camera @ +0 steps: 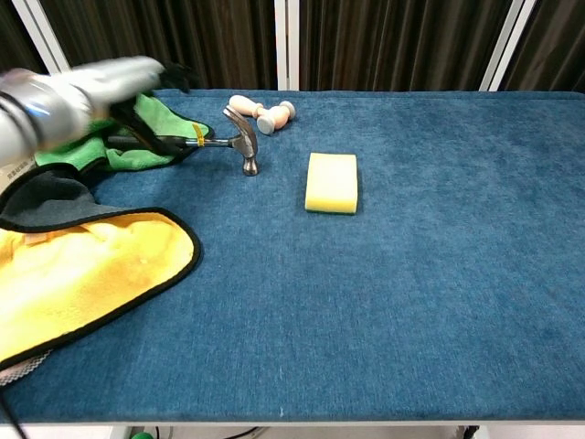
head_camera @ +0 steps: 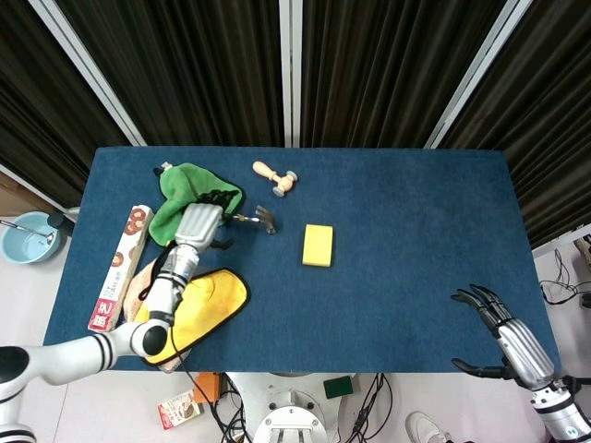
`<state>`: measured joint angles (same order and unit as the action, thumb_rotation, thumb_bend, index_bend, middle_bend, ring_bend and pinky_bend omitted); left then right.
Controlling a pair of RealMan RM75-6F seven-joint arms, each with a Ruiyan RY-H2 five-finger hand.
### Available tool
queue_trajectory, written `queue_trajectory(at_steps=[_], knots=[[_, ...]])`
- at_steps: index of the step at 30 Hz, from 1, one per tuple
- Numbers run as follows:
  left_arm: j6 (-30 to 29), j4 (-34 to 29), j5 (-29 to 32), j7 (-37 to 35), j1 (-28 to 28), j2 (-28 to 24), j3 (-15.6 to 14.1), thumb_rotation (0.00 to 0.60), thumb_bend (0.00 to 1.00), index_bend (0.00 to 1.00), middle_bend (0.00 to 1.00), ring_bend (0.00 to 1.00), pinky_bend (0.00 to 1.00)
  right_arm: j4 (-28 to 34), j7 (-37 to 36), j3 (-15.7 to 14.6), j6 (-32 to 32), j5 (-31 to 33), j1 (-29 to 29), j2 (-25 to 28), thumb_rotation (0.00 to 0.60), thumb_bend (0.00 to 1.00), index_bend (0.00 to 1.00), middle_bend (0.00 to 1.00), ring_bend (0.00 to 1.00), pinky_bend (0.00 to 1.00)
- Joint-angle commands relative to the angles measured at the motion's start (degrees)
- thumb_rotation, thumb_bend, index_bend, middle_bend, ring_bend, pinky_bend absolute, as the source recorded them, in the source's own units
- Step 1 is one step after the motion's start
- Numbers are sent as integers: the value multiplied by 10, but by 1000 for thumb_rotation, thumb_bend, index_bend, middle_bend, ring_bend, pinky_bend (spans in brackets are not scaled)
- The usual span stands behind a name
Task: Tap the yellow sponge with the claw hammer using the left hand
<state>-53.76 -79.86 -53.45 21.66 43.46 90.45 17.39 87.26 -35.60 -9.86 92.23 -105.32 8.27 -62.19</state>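
The yellow sponge (head_camera: 318, 245) (camera: 332, 182) lies flat near the table's middle. To its left the claw hammer (head_camera: 259, 219) (camera: 232, 144) rests on the blue cloth, head towards the sponge, black handle running left onto the green cloth. My left hand (head_camera: 199, 224) (camera: 96, 84) is above the handle's end, blurred in the chest view, fingers spread and off the hammer. My right hand (head_camera: 513, 341) hovers over the table's near right corner, fingers apart and holding nothing; only the head view shows it.
A green cloth (head_camera: 185, 205) (camera: 137, 137) lies under the hammer's handle. A yellow cloth with black trim (head_camera: 199, 309) (camera: 82, 274) covers the near left. A small wooden mallet (head_camera: 275, 175) (camera: 263, 112) lies at the back. A long snack box (head_camera: 120, 268) sits by the left edge.
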Motion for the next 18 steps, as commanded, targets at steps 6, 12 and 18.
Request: queue_trajectory(at_steps=[6,12,18], knots=[[-200,-153,-148,-69,-178,-210,-78,600,182,221,215,162,148,-38,-40,24,-18,76,-11,15,600,131,93,161,0,0],[-297,-187,-234,-91,-270,-277,-145,600,182,247,237,162,143,-43,-15,31,-36,87,-10,12,600,131,101,160,0,0],[-342,-225,-292,-103,-330,-303,-199,600,182,256,250,162,137,-46,-15,34,-31,82,-16,-1,600,131,103,160,0,0]])
